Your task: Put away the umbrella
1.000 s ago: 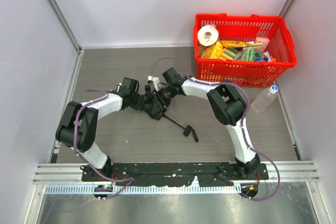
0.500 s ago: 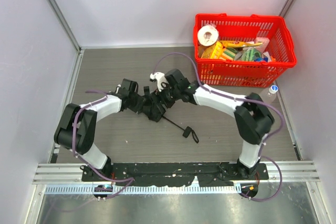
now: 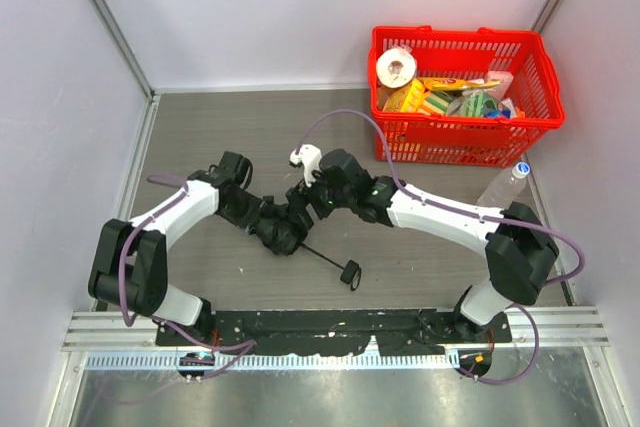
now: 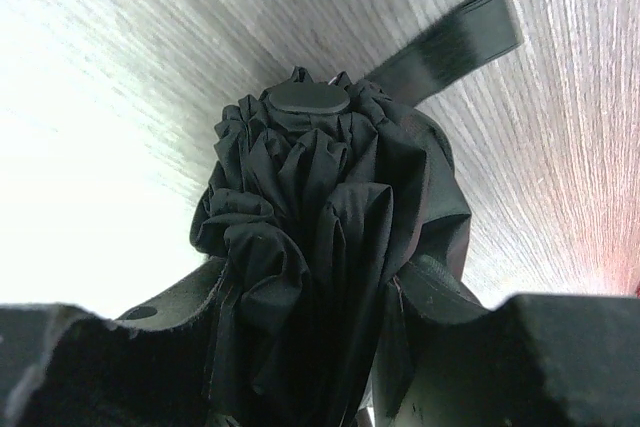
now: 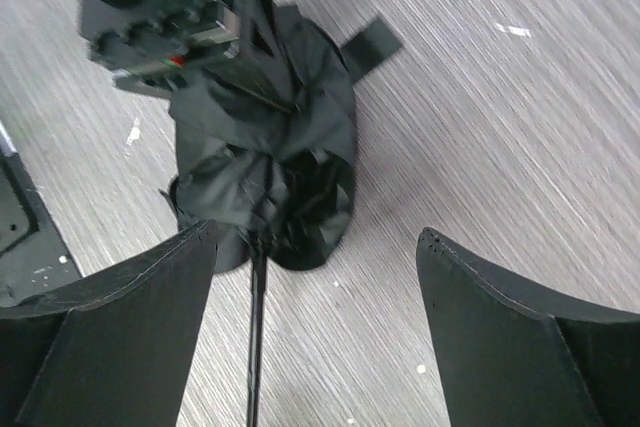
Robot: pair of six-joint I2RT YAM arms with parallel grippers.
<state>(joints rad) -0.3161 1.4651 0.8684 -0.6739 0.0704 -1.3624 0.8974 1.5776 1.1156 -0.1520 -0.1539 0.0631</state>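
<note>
The umbrella (image 3: 283, 235) is a crumpled black fabric bundle lying on the table, left of centre. Its thin shaft runs toward the near right and ends at the small handle (image 3: 352, 273). My left gripper (image 3: 268, 225) is shut on the fabric; in the left wrist view the bundle (image 4: 320, 177) fills the gap between my fingers (image 4: 170, 312), with a strap (image 4: 450, 47) trailing beyond. My right gripper (image 3: 303, 205) hovers just behind the bundle, open wide and empty. In the right wrist view the fabric (image 5: 280, 167) and shaft (image 5: 255, 347) lie below the open gripper (image 5: 318, 237).
A red basket (image 3: 455, 33) full of groceries stands at the back right. A clear plastic bottle (image 3: 503, 190) stands beside it at the table's right edge. Walls close in the left, back and right sides.
My left gripper has dragged the umbrella toward the near left, and the handle followed. My right arm has risen, keeping its gripper by the bundle.
</note>
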